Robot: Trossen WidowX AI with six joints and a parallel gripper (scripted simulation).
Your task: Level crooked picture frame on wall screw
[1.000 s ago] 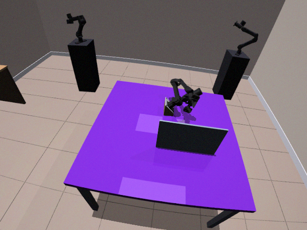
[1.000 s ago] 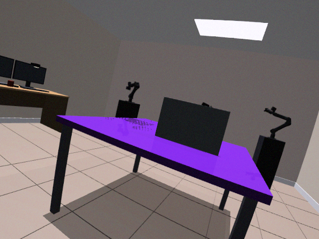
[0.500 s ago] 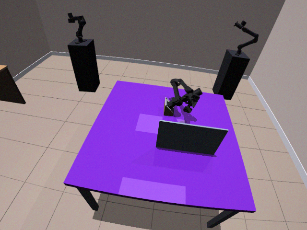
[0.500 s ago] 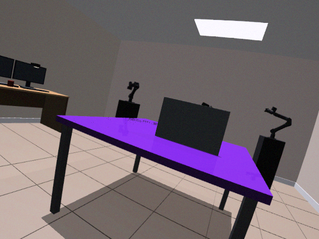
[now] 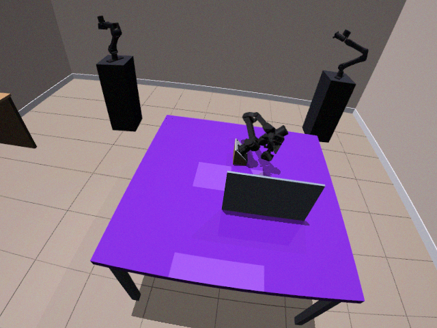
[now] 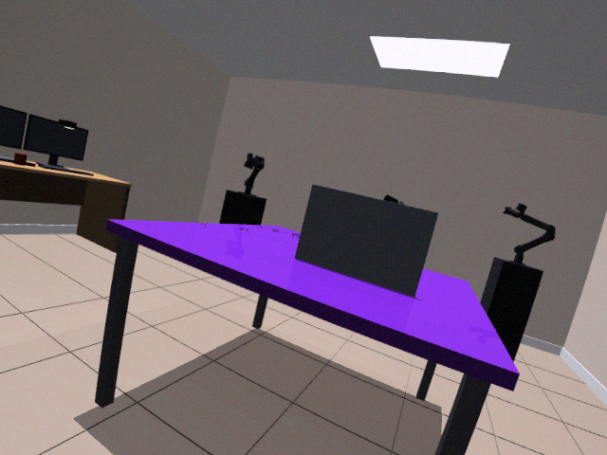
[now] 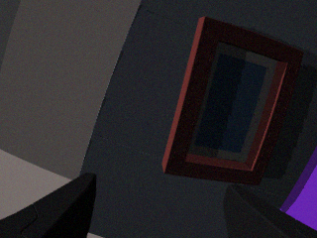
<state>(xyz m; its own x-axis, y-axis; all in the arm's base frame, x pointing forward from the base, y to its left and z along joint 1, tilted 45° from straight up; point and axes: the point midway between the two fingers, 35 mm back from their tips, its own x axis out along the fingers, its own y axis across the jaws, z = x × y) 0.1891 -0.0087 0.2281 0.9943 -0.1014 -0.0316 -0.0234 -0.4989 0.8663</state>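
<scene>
A picture frame (image 7: 182,113) with a red-brown border and a dark blue middle hangs on the dark wall panel (image 7: 126,93) (image 5: 272,197) (image 6: 362,240), which stands upright on the purple table (image 5: 158,212) (image 6: 195,235). In the rolled wrist view the frame looks slightly askew against the panel's edge. The screw and notched strip are hidden behind it. The top and exterior views show only the panel's back, so the frame is hidden there. My gripper (image 7: 160,186) (image 5: 267,155) is open and empty. It hovers in front of the panel, a short way back from the frame and apart from it.
The arm's base (image 5: 243,149) sits on the table behind the panel, with a small tan wedge (image 5: 239,159) beside it. Two black pedestals (image 5: 119,91) (image 5: 328,104) carrying camera arms stand on the floor beyond the table. A desk with monitors (image 6: 53,139) stands far left.
</scene>
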